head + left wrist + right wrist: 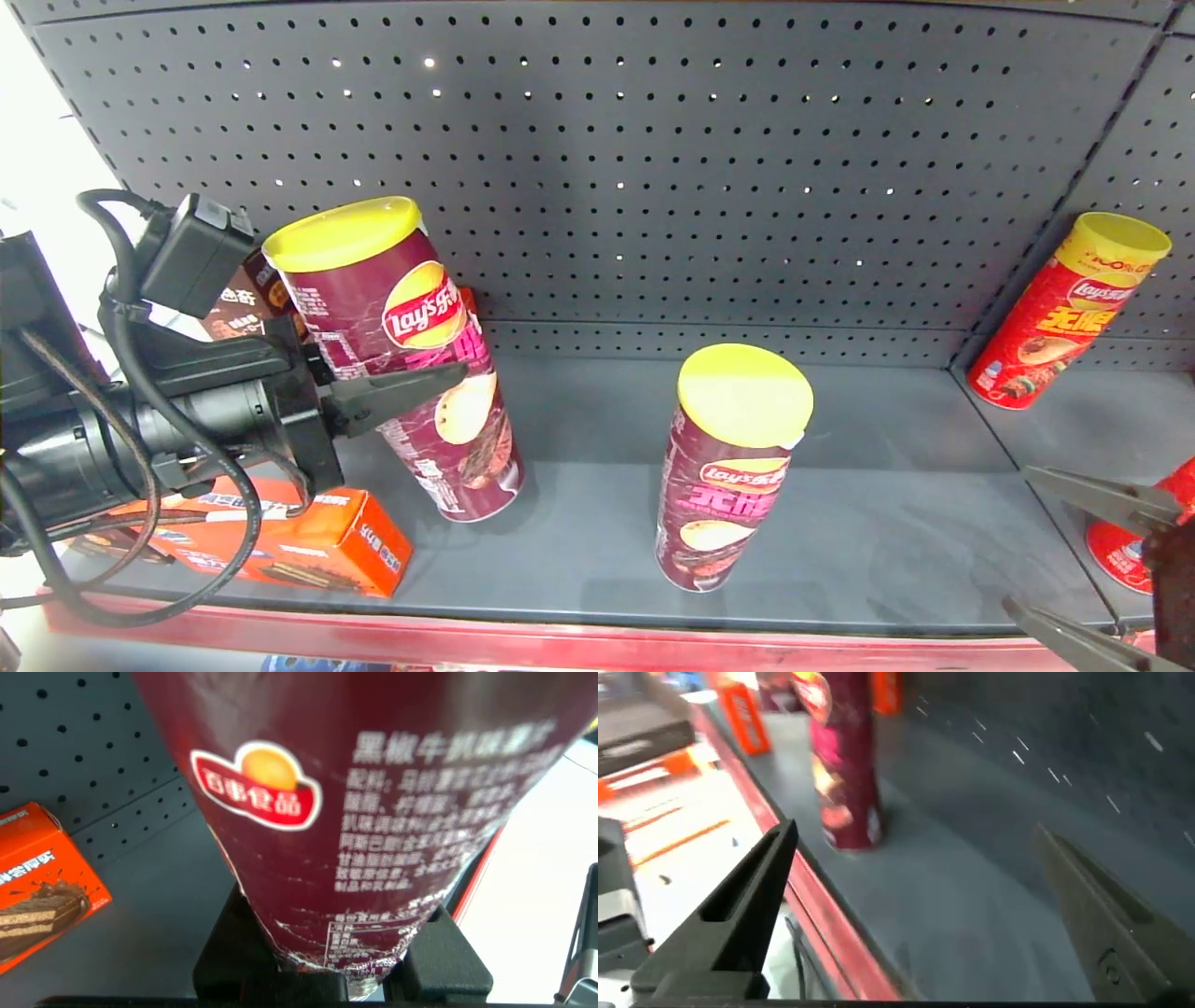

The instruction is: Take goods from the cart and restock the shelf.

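Left gripper [411, 383] clamped on tilted purple can [411, 308], its base above the shelf's [887, 523] left, near orange box [308, 541]. Right gripper [1022, 539] apart, empty. Risk: released while leaning, it likely topples away from second purple can [728, 467].

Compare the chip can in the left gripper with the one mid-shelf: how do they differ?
The held can is clamped by the fingers of the left gripper; the mid-shelf can stands free. The held can is at the left end of the shelf beside an orange box; the mid-shelf can stands alone, nearer the front edge. Both are maroon tubes with yellow lids.
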